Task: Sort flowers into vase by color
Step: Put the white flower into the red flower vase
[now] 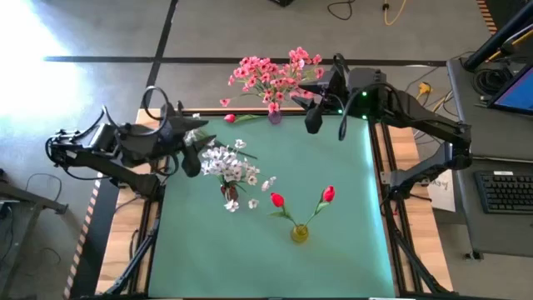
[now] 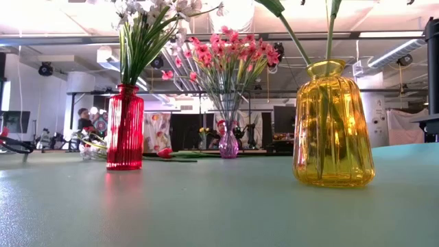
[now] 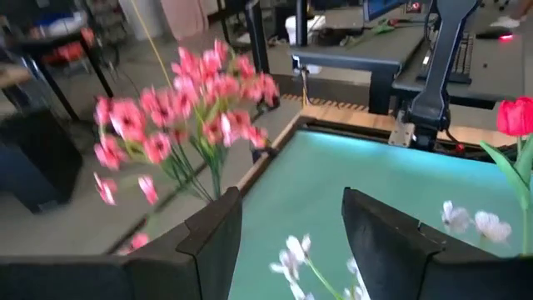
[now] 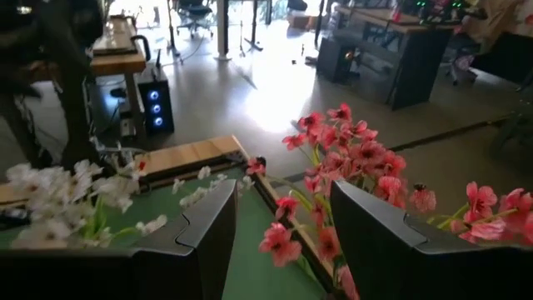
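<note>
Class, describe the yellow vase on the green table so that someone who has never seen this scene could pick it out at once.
Start at the green table mat and go to its near edge, between the two arms. There stands a ribbed yellow glass vase, holding two red buds on thin green stems. Unlike the tall red glass vase of white blossoms and the small purple vase of pink blossoms, it is squat and bulbous.

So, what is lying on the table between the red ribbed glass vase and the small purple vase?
In the low view, one red bud lies flat between the red vase and purple vase.

Overhead, table-level, two wrist cameras
</note>
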`<move>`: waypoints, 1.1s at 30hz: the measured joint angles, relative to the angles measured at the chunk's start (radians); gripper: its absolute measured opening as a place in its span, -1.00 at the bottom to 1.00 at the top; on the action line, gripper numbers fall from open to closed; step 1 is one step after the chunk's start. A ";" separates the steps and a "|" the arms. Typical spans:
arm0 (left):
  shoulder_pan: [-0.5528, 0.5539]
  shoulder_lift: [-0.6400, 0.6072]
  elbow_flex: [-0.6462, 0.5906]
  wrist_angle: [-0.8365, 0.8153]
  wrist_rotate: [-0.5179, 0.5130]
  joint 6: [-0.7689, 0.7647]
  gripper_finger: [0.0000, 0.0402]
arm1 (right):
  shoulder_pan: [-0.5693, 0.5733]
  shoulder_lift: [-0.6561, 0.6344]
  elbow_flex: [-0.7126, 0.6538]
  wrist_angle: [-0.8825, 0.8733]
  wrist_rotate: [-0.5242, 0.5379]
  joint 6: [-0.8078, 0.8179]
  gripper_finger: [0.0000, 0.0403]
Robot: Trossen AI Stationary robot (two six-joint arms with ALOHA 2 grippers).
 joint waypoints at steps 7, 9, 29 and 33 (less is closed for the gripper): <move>0.081 0.089 0.219 -0.160 -0.013 0.102 -0.04 | 0.019 0.000 0.087 -0.170 0.000 0.003 -0.07; 0.122 0.110 0.274 -0.222 -0.013 0.114 -0.04 | 0.019 0.000 0.111 -0.223 0.000 0.003 -0.07; 0.709 0.372 0.529 -0.801 0.623 0.511 -0.04 | 0.018 0.000 0.181 -0.433 0.000 0.067 -0.07; 0.751 0.370 0.509 -0.799 0.617 0.576 -0.04 | 0.018 0.000 0.181 -0.455 0.001 0.075 -0.07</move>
